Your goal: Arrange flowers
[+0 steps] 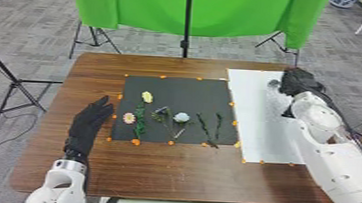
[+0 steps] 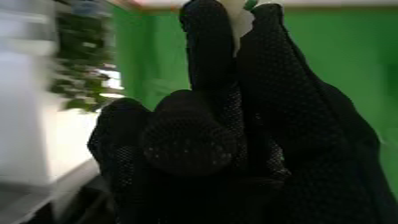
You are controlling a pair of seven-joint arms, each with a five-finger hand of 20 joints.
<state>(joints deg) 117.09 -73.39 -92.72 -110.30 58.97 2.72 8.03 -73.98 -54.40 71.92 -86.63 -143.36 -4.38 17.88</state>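
Observation:
In the head view my left hand [image 1: 89, 119] hovers or rests left of the black mat [image 1: 187, 85], fingers straight and holding nothing. A yellow flower [image 1: 147, 97], a pink flower [image 1: 129, 118], a leafy green stem [image 1: 140, 118], a purplish flower [image 1: 162, 110], a pale round flower [image 1: 181, 117] and dark green stems [image 1: 204, 126] lie on it. My right hand [image 1: 301, 82] is over the far right corner of the white sheet [image 1: 256, 118]. In the right wrist view, my right hand [image 2: 293, 100] pinches a pale piece [image 2: 238, 22] with a green bit between its fingers.
Orange markers [image 1: 136, 142] line the mats on the brown table [image 1: 173, 174]. A green cloth [image 1: 147, 7] hangs on a stand behind the table. Blurred greenery [image 2: 80, 60] shows beside the hand in the right wrist view.

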